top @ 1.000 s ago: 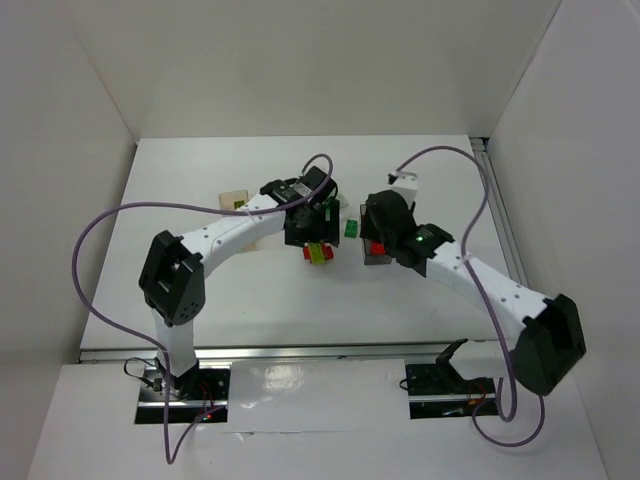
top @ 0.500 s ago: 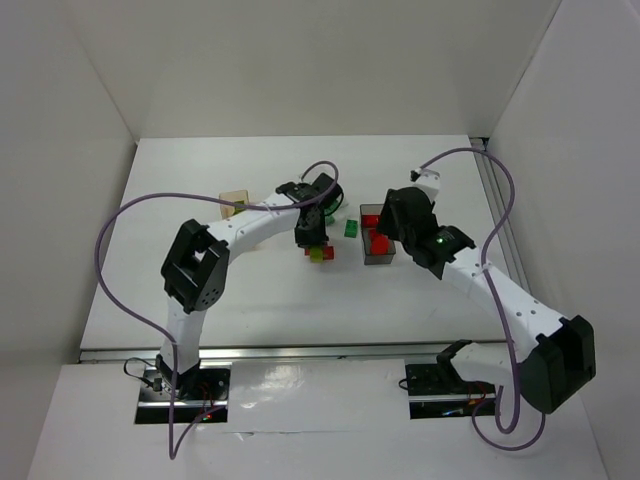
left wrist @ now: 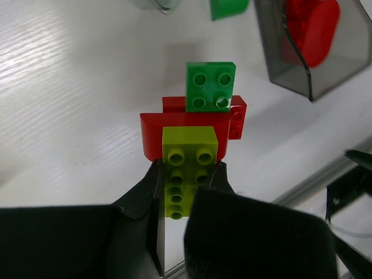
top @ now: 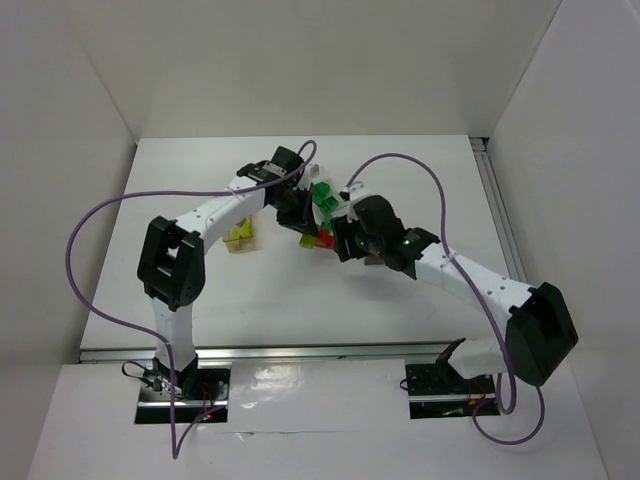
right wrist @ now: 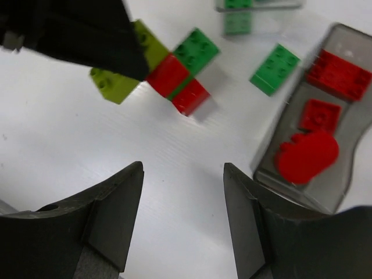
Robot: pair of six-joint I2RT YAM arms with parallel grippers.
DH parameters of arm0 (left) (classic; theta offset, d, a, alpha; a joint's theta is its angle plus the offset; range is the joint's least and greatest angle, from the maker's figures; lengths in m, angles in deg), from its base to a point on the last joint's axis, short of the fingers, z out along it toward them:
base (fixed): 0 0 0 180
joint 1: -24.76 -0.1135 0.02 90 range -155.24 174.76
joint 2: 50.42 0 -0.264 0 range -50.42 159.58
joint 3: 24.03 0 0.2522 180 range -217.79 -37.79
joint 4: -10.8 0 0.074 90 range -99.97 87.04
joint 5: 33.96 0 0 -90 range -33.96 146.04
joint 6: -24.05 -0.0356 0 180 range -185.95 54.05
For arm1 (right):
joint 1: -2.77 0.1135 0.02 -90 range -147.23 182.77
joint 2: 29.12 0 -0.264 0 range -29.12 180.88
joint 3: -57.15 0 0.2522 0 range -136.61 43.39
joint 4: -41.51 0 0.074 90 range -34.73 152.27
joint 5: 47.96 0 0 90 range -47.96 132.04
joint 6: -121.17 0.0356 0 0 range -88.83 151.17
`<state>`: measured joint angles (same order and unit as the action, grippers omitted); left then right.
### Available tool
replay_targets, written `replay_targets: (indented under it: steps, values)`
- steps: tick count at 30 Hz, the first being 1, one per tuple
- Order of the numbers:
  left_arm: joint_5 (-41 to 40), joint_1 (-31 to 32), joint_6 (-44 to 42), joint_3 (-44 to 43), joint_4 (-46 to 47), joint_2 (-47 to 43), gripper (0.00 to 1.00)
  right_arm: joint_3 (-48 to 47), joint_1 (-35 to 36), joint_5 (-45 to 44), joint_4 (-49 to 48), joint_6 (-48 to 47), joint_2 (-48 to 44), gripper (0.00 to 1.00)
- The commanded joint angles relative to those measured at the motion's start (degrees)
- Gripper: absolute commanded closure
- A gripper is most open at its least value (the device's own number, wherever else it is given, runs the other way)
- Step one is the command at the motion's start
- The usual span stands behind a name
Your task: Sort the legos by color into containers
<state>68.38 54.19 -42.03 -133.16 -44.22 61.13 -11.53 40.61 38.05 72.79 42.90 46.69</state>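
White tabletop (top: 180,165) inside a plain white enclosure carries all the parts. One yellow-green brick (left wrist: 189,168) is held at the middle of the tabletop area, clamped lengthwise between the two black fingers of the left gripper (left wrist: 186,195), studs facing up. The far end of this brick touches a red brick (left wrist: 192,131). A green brick (left wrist: 211,86) with four studs sits against the far side of the red brick. Whether this group of three rests on the tabletop or is raised off it cannot be told. A loose green brick (right wrist: 275,68) lies apart from the group, between it and the grey bin (right wrist: 349,168). The grey bin holds a rounded red piece (right wrist: 308,154) and two studded red bricks; all three lie flat on the bin floor. A clear bin (right wrist: 273,4) at the far edge of the right wrist view contains green pieces, and a further green brick (right wrist: 238,23) shows through its near wall. An amber bin (top: 240,247) stands beside the left forearm, well apart from the group, with yellow-green pieces inside. The right gripper (right wrist: 183,224) hangs above bare tabletop on the near side of the group, fingers spread wide, holding nothing. In the overhead view both arms reach inward and the two grippers are close together.
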Motion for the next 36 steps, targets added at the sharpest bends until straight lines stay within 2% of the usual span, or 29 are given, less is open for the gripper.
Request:
replay_targets:
  steps: [1,8,13,15,19,24,28,31,32,36]
  values:
    - [16.11,-0.87,-11.24,0.19,0.31,-0.37,1.0,-0.54,3.8,0.22,-4.77,-7.76,1.79,0.37]
    - [17.46,-0.87,-15.39,-0.6,-1.72,0.25,1.0,-2.3,6.98,-3.92,-5.3,-8.65,6.36,0.39]
    - [17.98,-0.87,-16.53,0.01,-1.72,-1.07,1.0,-2.92,6.98,-5.24,-5.82,-6.9,7.6,0.27]
    - [18.6,-0.87,-17.07,0.53,-2.25,-1.6,1.0,-2.92,6.98,-6.64,-5.83,-6.89,8.12,0.25]
    - [19.74,-1.39,-18.73,0.54,-2.77,-2.12,1.0,-3.44,6.98,-8.92,-5.3,-6.89,9.35,0.25]
    - [20.8,-1.39,-19.26,0.54,-2.78,-2.65,1.0,-3.44,6.98,-7.53,-8.37,-6.89,11.37,0.28]
    - [20.8,-1.39,-19.26,0.54,-3.31,-2.65,1.0,-3.44,6.98,-7.0,-10.22,-6.37,13.13,0.38]
    - [21.41,-1.39,-19.26,0.54,-3.31,-2.65,1.0,-2.39,6.98,-7.78,-12.41,-5.05,13.66,0.48]
    - [21.41,-1.39,-19.26,0.54,-3.31,-2.65,1.0,-1.61,6.98,-8.57,-13.03,-5.05,13.05,0.59]
    - [21.41,-2.62,-19.26,0.54,-3.31,-2.65,1.0,0.07,6.98,-9.81,-14.44,-2.24,11.91,0.83]
